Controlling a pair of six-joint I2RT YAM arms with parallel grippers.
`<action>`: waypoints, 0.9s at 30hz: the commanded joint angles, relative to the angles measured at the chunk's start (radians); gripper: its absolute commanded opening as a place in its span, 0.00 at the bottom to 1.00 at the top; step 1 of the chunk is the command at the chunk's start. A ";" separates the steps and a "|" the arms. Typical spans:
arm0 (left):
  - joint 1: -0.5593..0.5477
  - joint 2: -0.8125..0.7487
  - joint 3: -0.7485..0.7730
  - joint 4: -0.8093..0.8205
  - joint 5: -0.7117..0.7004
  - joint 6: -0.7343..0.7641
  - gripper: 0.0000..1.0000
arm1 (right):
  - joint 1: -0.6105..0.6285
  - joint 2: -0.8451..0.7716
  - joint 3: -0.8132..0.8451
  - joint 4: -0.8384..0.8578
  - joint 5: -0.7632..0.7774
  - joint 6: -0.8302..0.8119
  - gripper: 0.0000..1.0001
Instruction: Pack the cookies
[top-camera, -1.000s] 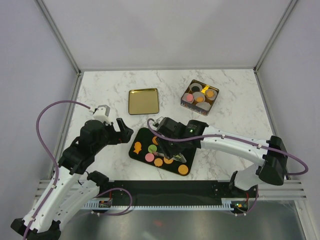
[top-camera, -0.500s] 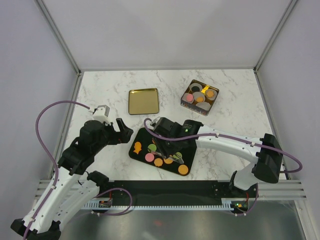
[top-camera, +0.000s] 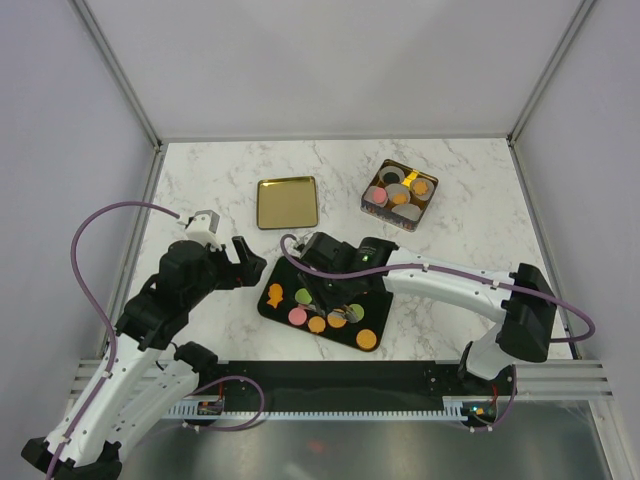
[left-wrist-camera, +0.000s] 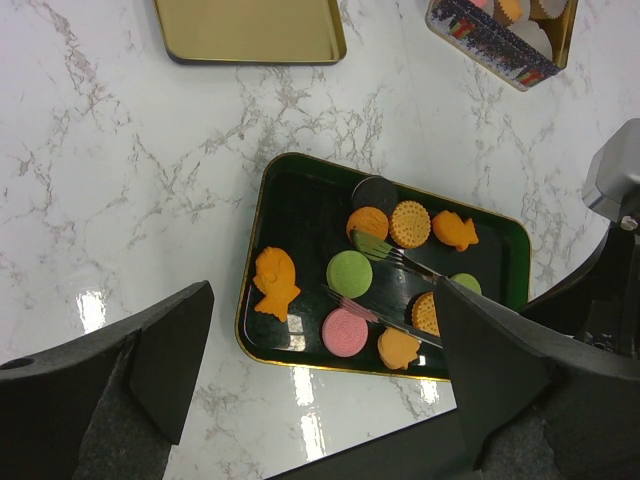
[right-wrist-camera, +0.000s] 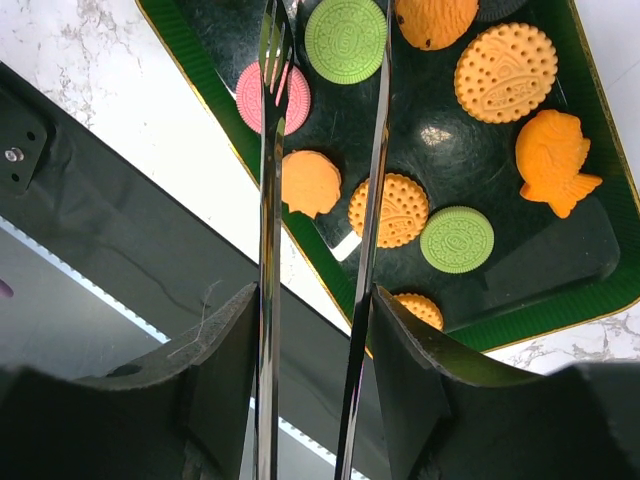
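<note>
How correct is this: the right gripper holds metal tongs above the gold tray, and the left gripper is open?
Not quite. The right gripper holds the metal tongs above the black tray, not the gold tray, as the top view shows. The left gripper is open.

top: right hand (top-camera: 336, 299) covers tray (top-camera: 287, 277) centre, some cookies (top-camera: 317, 324) under it hidden | left wrist: tin (left-wrist-camera: 492, 52) and lid (left-wrist-camera: 250, 25), beyond tray, cut by top edge | right wrist: tongs (right-wrist-camera: 377, 150) tips over tray cut by top edge, one cookie half under the hand
</note>
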 joint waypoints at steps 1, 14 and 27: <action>0.000 -0.008 -0.003 0.015 -0.018 0.012 1.00 | 0.004 0.015 0.037 0.030 -0.010 0.002 0.54; 0.001 -0.003 -0.001 0.016 -0.015 0.012 1.00 | -0.003 -0.037 0.003 0.019 0.004 0.027 0.54; 0.000 -0.012 -0.003 0.016 -0.016 0.012 1.00 | -0.022 -0.025 -0.015 0.009 -0.018 0.025 0.53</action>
